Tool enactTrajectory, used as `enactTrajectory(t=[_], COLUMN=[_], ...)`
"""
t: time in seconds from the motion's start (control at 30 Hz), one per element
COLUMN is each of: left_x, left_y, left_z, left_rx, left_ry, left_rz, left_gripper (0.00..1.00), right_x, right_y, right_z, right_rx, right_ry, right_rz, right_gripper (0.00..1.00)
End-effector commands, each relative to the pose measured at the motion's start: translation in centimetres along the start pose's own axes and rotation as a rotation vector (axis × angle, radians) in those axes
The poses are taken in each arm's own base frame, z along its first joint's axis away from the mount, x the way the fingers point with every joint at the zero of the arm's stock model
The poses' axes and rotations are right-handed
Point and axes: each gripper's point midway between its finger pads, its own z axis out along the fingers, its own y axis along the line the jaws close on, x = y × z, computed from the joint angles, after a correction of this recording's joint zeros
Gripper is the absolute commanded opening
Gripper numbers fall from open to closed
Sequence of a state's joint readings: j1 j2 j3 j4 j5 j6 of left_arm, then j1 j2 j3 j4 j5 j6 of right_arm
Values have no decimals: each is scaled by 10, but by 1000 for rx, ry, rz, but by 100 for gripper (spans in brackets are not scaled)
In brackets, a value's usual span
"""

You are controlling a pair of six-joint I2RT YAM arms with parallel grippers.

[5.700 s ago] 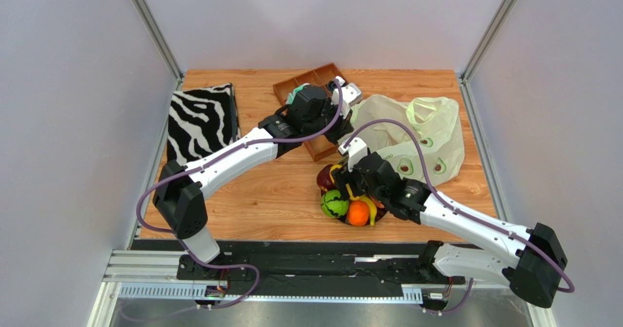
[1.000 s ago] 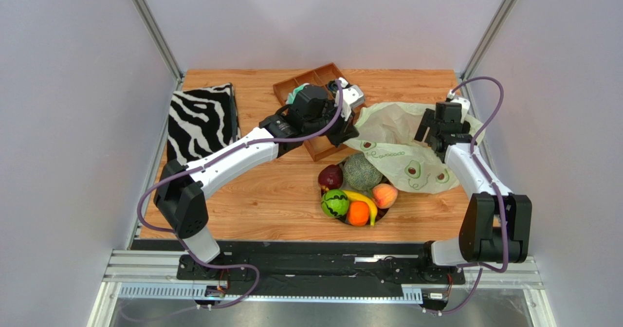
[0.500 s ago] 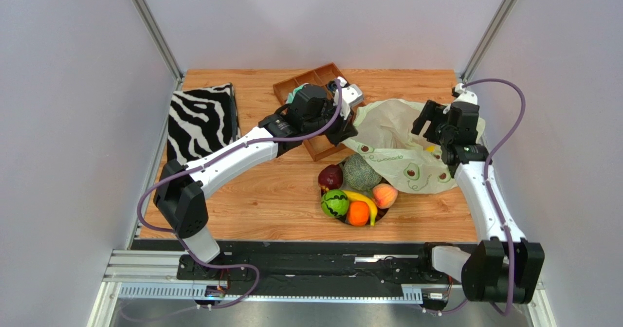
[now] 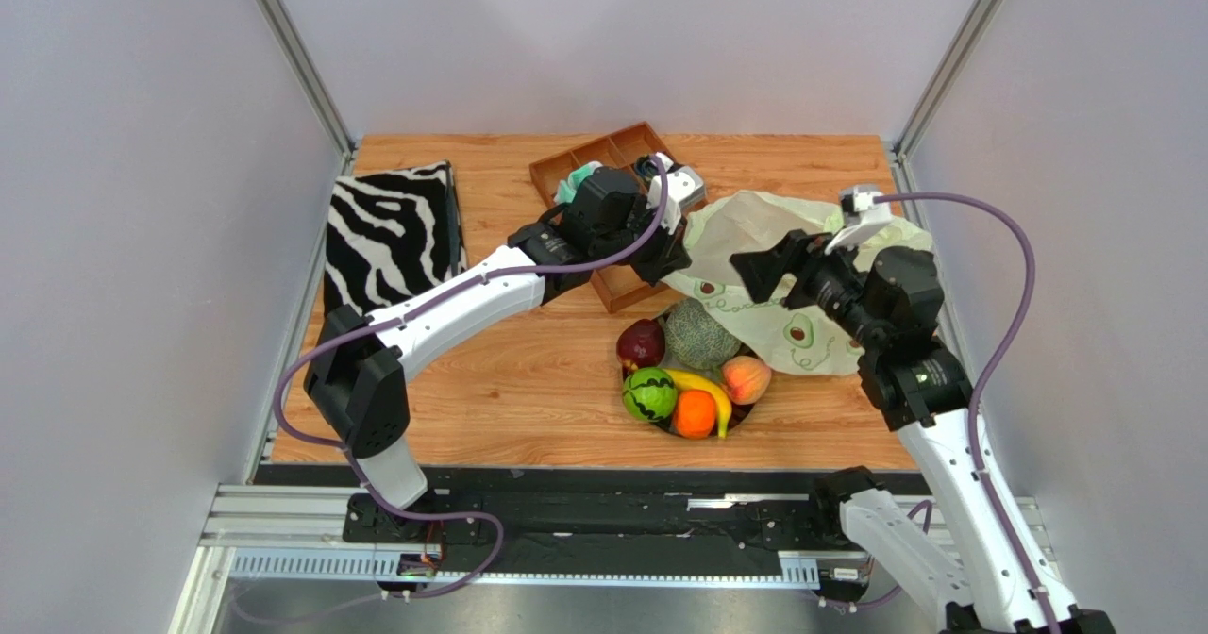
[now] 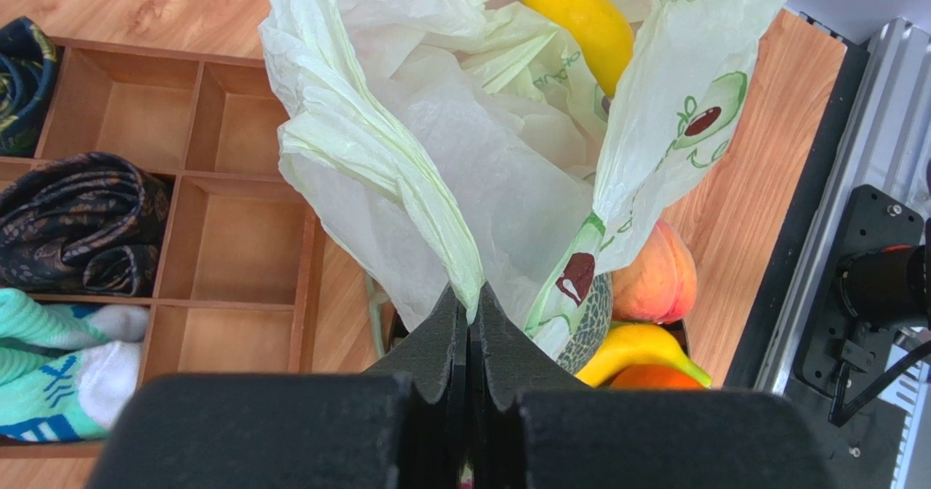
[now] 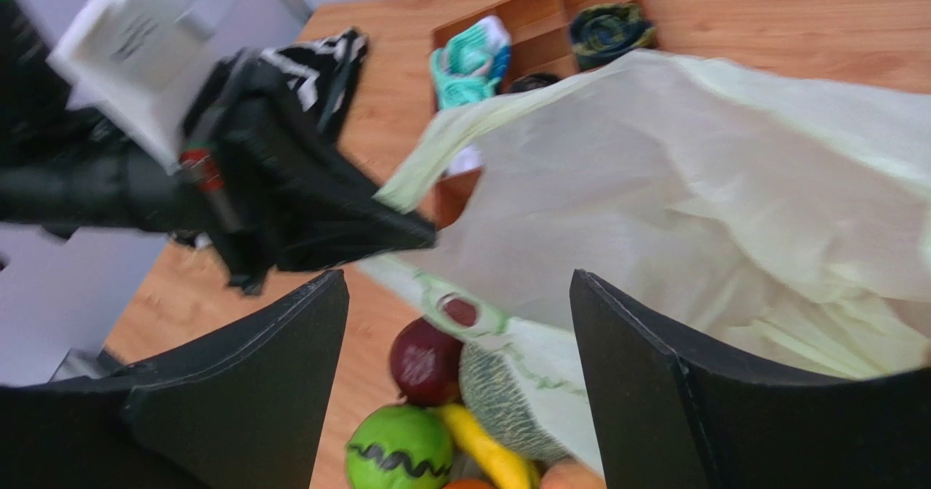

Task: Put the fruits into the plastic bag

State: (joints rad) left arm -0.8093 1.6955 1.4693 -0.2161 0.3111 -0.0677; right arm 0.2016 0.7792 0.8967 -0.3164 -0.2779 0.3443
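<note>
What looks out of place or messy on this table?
Nothing looks spilled or damaged. The one oddity is that the plastic bag lies crumpled, its printed edge draped over part of the melon, while the left end effector pinches its rim.

I've got the plastic bag (image 4: pixel 773 231) on the far right, pale green and crinkly, with avocado halves printed on it and its mouth gaping toward the fruit pile. One rim is pinched tight in the left gripper (image 5: pixel 470 312) and held up. Inside, the yellow oblong fruit (image 5: pixel 577 11) lies deep in the folds. Just outside, all bunched together, are the other fruits. The netted melon (image 4: pixel 702 334) sits partly under the bag's lower edge, with the dark red apple (image 4: pixel 640 341) beside it. Nearer me are the striped green ball (image 4: pixel 650 395), orange (image 4: pixel 695 413), banana (image 4: pixel 705 385) and peach (image 4: pixel 746 378).
</note>
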Motion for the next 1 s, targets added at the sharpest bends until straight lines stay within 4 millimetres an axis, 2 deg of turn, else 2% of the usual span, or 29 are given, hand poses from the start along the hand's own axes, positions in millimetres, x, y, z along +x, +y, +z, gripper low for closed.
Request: enactTrajectory(t=[0.0,0.17,0.2,0.23,0.33,0.4,0.5,0.63,0.77,0.97], left_x=[-20,-16,-15,-15,-14,-13,-14,-13,-13,-13], left_y=[-5,-1,0,0,1,2,2,4,6,6], left_z=[-2,1,1,1,1,1,1,1,2,2], left_rx=[9,-7,-10,-11,-14,-14,-16,-19,-21,-20], left_ry=[-38,-21,-16,-15,-11,-10,-11,-9,-8,-6], left_rz=[-7,-7,-10,-10,-11,-13,-12,-15,-21,-22], left_gripper=[0,0,0,0,0,0,0,0,0,0], right_x=[36,78,92,94,119,133,149,174,199,219], right_y=[33,45,50,46,46,38,27,22,27,31], right_z=[-7,-14,-17,-19,-26,-31,-39,-45,-47,-47], right_rx=[-58,-44,-61,-32,-20,25,90,120,116,123], right_ry=[95,196,230,223,278,314,368,444,505,534], right_rz=[-29,-28,-20,-12,10,5,0,20,53,76], right_gripper=[77,75,75,75,74,74,73,72,71,70])
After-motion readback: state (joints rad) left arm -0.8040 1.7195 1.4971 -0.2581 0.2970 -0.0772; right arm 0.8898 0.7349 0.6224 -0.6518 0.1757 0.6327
